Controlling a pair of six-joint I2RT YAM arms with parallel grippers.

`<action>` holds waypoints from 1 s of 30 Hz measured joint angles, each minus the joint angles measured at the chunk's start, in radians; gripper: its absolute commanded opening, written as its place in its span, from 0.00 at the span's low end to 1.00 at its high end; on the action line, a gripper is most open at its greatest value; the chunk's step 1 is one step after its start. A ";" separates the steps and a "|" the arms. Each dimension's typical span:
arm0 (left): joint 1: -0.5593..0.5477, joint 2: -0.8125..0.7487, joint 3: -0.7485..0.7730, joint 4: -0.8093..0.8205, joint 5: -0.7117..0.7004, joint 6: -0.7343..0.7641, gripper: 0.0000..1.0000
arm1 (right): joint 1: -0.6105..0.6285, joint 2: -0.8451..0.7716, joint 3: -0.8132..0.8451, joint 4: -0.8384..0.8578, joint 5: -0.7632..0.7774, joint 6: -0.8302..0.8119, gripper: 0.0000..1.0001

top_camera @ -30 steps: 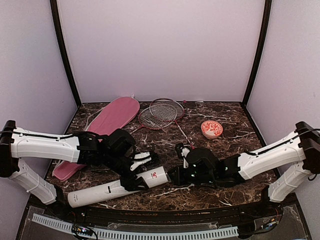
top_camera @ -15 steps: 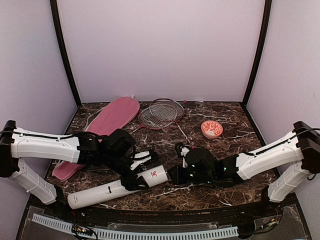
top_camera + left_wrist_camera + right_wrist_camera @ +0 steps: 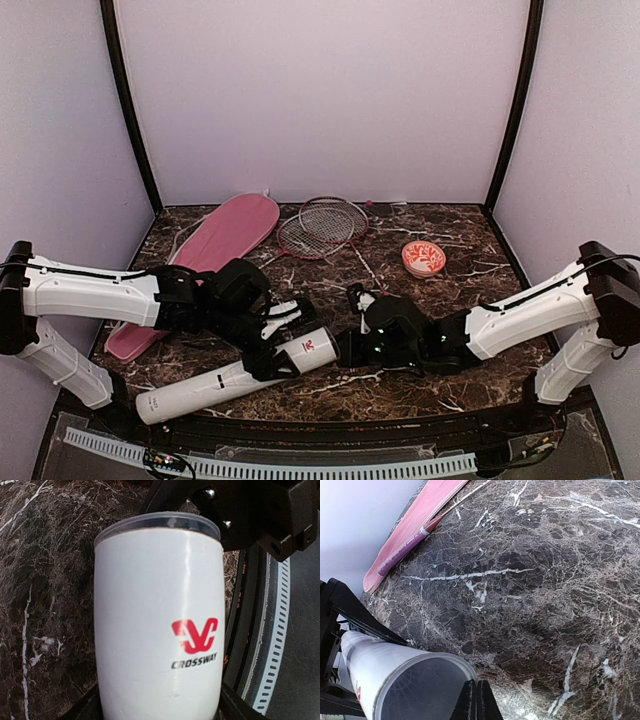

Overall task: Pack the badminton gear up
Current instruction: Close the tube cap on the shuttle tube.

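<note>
While left gripper [image 3: 283,338] clamps it, tube [image 3: 215,381] lies flat, lid [image 3: 157,520] toward closed right gripper [image 3: 346,350].

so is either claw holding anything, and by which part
The left claw grips the white tube around its body near the logo end. The right claw looks shut beside the tube's capped mouth; whether it pinches the rim can't be told.

Right gripper [image 3: 476,696] crowds tube [image 3: 402,682] mouth — table [image 3: 545,580] beyond open.

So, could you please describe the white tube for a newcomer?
Start at the dark marble table and look along its near edge. The long white tube lies there in the left gripper; it alone carries a red CROSSWAY logo.
</note>
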 measured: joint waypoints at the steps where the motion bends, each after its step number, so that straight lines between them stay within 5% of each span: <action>1: 0.000 0.000 -0.001 0.002 0.000 -0.002 0.71 | 0.001 0.003 0.004 0.001 0.002 0.002 0.00; 30: 0.005 0.032 -0.012 -0.054 -0.017 -0.010 0.70 | 0.016 0.150 0.145 -0.123 -0.021 -0.122 0.00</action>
